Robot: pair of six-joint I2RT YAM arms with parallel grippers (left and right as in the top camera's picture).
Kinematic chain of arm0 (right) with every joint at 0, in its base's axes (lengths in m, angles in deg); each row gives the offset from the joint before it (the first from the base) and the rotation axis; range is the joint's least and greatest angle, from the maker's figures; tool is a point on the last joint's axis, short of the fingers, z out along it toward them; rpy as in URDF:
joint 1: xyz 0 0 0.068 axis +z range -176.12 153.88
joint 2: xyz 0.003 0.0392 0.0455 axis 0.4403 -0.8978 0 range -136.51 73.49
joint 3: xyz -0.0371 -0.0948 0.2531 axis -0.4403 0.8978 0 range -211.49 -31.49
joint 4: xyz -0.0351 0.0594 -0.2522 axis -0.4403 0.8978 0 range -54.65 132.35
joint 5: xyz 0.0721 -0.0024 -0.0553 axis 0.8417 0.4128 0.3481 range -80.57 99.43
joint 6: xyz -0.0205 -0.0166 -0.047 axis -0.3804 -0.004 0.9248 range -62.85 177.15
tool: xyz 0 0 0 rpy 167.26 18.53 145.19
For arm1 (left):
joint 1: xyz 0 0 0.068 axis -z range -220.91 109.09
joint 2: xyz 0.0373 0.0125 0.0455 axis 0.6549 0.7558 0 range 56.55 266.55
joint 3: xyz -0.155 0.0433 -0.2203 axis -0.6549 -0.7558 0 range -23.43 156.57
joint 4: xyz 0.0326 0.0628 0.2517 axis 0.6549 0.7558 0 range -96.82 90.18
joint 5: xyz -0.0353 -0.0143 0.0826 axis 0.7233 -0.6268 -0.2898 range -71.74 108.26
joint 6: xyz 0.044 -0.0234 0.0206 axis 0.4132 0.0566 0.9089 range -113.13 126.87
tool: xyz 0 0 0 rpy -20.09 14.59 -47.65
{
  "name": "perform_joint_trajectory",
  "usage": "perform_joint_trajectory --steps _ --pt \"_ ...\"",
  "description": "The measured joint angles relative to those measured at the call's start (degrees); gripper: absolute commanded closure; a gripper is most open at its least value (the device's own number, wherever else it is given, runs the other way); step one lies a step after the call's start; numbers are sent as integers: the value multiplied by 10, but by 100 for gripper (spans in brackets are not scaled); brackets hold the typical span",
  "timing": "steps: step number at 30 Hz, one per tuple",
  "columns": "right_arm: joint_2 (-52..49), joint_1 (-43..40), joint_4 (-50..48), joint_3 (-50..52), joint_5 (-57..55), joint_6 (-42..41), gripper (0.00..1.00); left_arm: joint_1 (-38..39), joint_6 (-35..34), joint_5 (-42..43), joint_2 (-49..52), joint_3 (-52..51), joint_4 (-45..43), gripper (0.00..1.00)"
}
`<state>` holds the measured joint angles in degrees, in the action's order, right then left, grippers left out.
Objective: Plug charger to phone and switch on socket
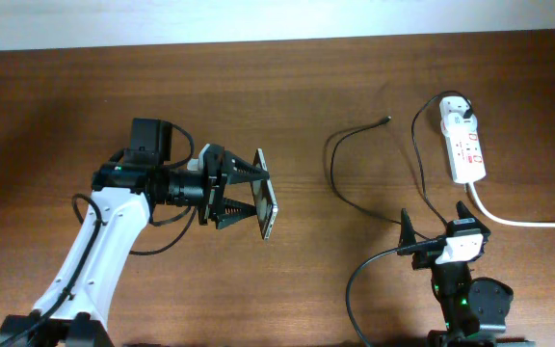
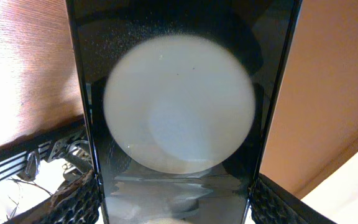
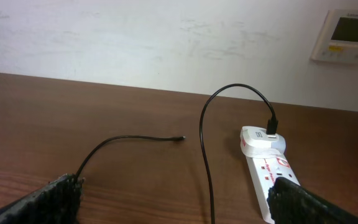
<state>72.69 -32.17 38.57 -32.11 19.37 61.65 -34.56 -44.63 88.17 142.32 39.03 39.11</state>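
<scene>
My left gripper [image 1: 246, 198] is shut on the phone [image 1: 267, 205], which it holds on edge above the table, left of centre. In the left wrist view the phone's [image 2: 179, 112] glossy black face fills the middle with a round white reflection, and the fingers [image 2: 73, 199] press on both its long sides. The charger [image 1: 331, 164] loops over the table, its connector tip [image 1: 384, 121] lying free, its plug [image 3: 263, 140] seated in the white socket [image 1: 462, 145]. My right gripper [image 1: 436, 229] stands open near the front edge, close to the cable [image 3: 205, 143] and holding nothing.
A thick white cord [image 1: 523, 221] runs from the socket [image 3: 269, 174] to the right edge. A thermostat panel [image 3: 347, 34] hangs on the white wall behind the table. Bare brown tabletop lies between the two arms.
</scene>
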Motion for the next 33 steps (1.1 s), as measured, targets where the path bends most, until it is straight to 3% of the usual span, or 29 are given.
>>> perform_joint_trajectory --steps 30,33 --pt "0 0 -1 0 18 -2 1 0 0 -25 0 0 -26 36" --pt "0 0 -7 0 99 -72 2 0 0 -50 0 0 -41 36"
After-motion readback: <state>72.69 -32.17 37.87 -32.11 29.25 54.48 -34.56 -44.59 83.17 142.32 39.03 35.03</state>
